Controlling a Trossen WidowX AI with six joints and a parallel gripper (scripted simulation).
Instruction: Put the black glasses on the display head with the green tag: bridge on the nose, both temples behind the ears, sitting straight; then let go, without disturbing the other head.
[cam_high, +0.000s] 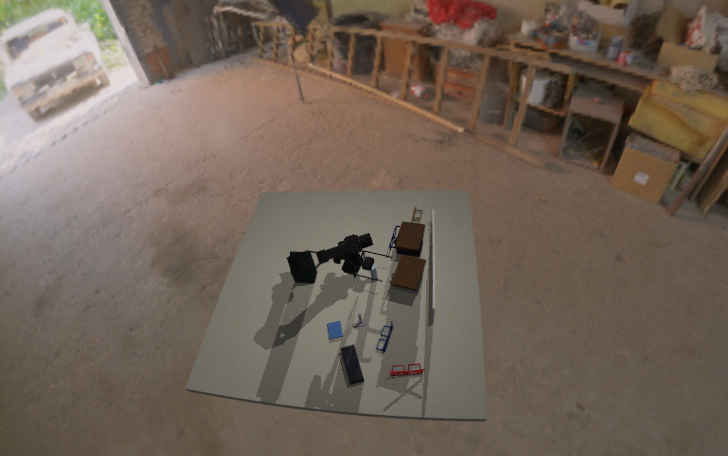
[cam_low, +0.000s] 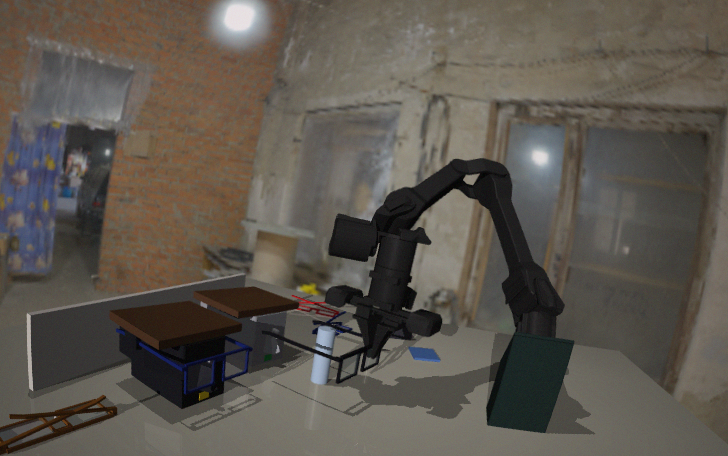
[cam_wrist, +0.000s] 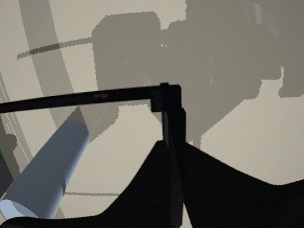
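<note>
Bent in an arch, wrist pointing down, with claw (cam_high: 370, 268) (cam_low: 371, 355) (cam_wrist: 168, 148) nearly closed, gripping black glasses (cam_high: 376, 253) (cam_low: 348, 364) (cam_wrist: 90, 96).

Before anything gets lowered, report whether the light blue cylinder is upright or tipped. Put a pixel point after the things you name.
Upright: in the exterior view, the light blue cylinder (cam_high: 373, 272) (cam_low: 322, 357) (cam_wrist: 47, 167) stands on its end, its long side vertical above the table.

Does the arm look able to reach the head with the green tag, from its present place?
Probably yes: the head looks near, but a pale blue cylinder stands between it and the arm; passing above seems safer.
</note>
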